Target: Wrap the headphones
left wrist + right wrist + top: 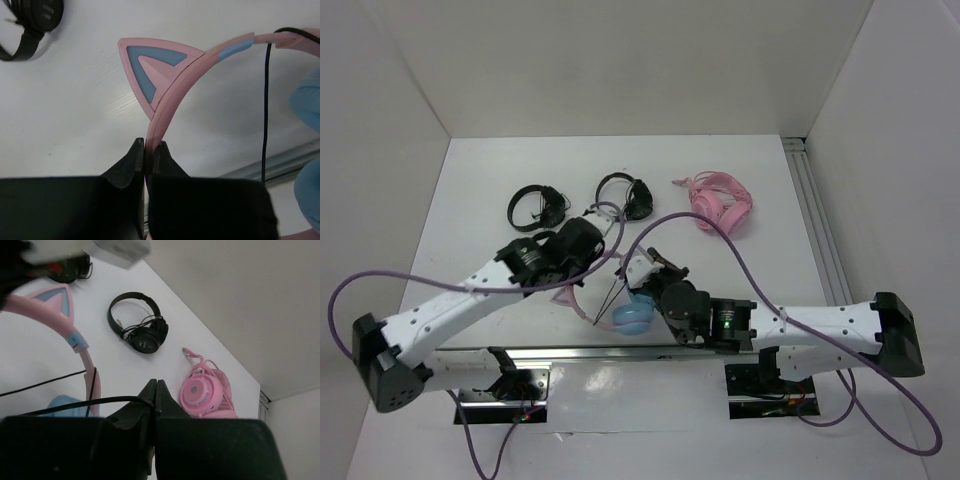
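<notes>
The headphones (633, 316) are lifted near the table's front middle, their light blue ear cups lowest. In the left wrist view, my left gripper (151, 150) is shut on the thin pink headband (172, 100), just below a pink and blue cat ear (152, 70). The black cable (265, 110) hangs beside a blue ear cup (307, 100). My right gripper (155, 390) is shut on the black cable (75, 403), which runs left from its tips toward the headband (50, 310). From above, the left gripper (578, 280) and right gripper (628, 272) stand close together over the headphones.
Two black headphones (537, 207) (625, 195) and all-pink headphones (722, 203) lie at the back of the table. A metal rail (817, 230) runs along the right wall. Purple arm cables (740, 262) loop over the middle.
</notes>
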Tool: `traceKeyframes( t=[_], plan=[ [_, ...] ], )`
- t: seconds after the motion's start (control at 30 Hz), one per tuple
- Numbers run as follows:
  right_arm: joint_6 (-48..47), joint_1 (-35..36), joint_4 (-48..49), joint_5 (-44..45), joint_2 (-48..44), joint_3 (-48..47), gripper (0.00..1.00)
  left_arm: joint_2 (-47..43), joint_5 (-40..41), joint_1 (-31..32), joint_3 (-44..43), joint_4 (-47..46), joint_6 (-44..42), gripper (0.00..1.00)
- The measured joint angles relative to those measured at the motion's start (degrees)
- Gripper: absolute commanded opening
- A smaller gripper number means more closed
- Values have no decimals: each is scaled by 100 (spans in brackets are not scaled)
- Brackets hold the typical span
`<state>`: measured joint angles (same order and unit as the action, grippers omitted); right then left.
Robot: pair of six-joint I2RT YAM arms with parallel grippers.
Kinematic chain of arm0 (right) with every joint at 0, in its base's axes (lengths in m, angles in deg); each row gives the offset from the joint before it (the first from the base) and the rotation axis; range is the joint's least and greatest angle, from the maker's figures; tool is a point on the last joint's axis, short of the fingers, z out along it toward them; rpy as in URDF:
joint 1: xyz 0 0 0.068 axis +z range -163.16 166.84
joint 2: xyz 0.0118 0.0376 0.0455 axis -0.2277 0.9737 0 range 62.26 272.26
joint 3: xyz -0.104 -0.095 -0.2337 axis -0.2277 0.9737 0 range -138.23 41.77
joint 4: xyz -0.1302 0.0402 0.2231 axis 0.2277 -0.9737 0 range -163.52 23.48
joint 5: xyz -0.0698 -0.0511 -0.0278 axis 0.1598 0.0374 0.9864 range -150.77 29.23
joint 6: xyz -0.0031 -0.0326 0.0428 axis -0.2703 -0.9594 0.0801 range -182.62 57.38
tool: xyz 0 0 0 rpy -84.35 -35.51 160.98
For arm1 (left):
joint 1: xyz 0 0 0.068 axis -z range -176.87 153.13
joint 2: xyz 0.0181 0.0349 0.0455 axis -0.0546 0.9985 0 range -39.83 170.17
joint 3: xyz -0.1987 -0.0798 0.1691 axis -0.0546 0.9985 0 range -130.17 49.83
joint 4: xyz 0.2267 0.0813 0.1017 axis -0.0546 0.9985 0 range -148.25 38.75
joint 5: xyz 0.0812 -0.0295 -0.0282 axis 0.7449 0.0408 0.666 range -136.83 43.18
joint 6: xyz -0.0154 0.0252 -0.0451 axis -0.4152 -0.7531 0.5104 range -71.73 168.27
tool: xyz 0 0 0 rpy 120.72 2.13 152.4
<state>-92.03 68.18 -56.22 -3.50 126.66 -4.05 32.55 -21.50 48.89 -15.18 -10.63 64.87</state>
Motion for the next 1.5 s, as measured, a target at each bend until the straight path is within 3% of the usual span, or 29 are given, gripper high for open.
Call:
traceKeyframes(
  t=[0.2, 0.33, 0.53, 0.77, 1.03, 1.17, 1.5],
  plan=[
    [-181, -675, 76, -813, -284, 63, 6, -1799, -595, 501, 448, -649, -341, 0],
    [-199, -1038, 155, -1495, -391, 63, 6, -2299, -756, 638, 448, -820, -627, 0],
    [70, -1921, 35, -2839, -378, 63, 6, -2267, -986, 743, 389, -988, -741, 0],
    [824, -2909, 195, -4765, -219, 61, 0, -2264, -715, 741, -50, -765, -763, 0],
    [1727, -3488, 1012, -6970, 479, -4, 0, -2256, -667, 732, -538, -293, -911, 0],
    [2267, -3727, 1652, -7897, 822, -11, 7, -2107, -433, 732, -855, -107, -874, 0],
    [3515, -4240, 3180, -8841, 2081, -15, 12, -1694, -146, 844, -2041, -308, -529, 0]
  ],
)
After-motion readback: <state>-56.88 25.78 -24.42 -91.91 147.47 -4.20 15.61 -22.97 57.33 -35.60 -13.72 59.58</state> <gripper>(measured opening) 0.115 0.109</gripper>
